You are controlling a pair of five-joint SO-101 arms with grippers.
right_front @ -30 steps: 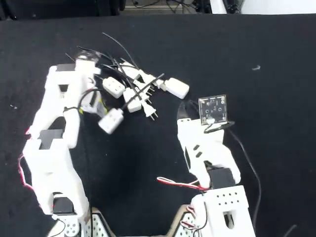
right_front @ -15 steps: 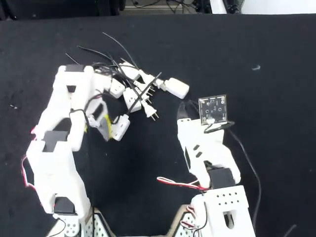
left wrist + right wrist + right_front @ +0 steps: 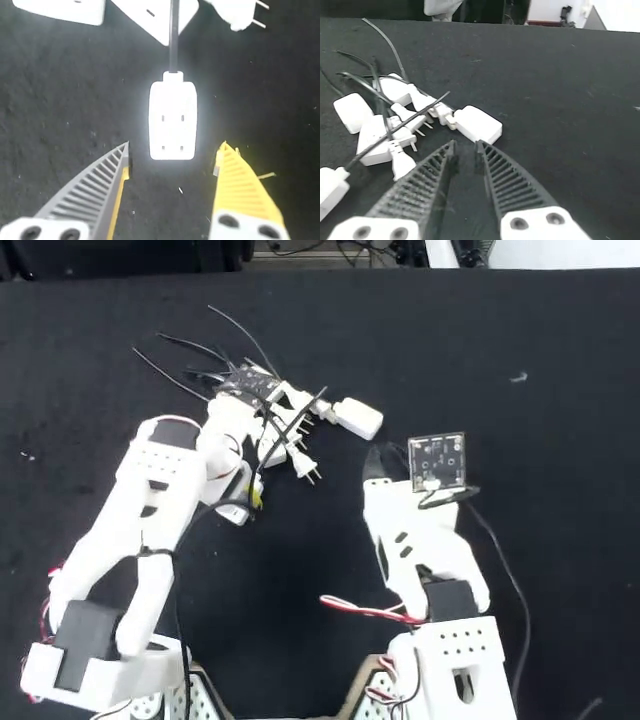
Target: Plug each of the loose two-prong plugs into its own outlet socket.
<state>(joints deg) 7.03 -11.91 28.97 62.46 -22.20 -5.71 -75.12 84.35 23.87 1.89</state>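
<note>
The black table [image 3: 520, 340] carries everything, and the outlet socket [image 3: 172, 120] under the left arm [image 3: 150, 510] is the marker to work from. The right arm [image 3: 420, 550] sits well apart from that socket, on the far side of the tangle. The right gripper [image 3: 465, 147] has its fingers all but together on nothing and points at the heap. The left gripper [image 3: 173, 146] hangs directly over the socket's free end, its jaws spread wide with a grey finger on one side and a yellow finger on the other, neither touching it. The socket lies flat with both pairs of slots facing up, and its black cord [image 3: 173, 35] runs away from the gripper into the pile. The step looks like gripping this socket, so I would come down square and close across its narrow sides. The hold should sit low enough to leave the slots uncovered, and the socket should be lifted gently so the cord does not drag its neighbours. A loose plug [image 3: 303, 462] lies just beyond the socket, its prongs pointing towards the right arm, which is well placed to fetch it.
</note>
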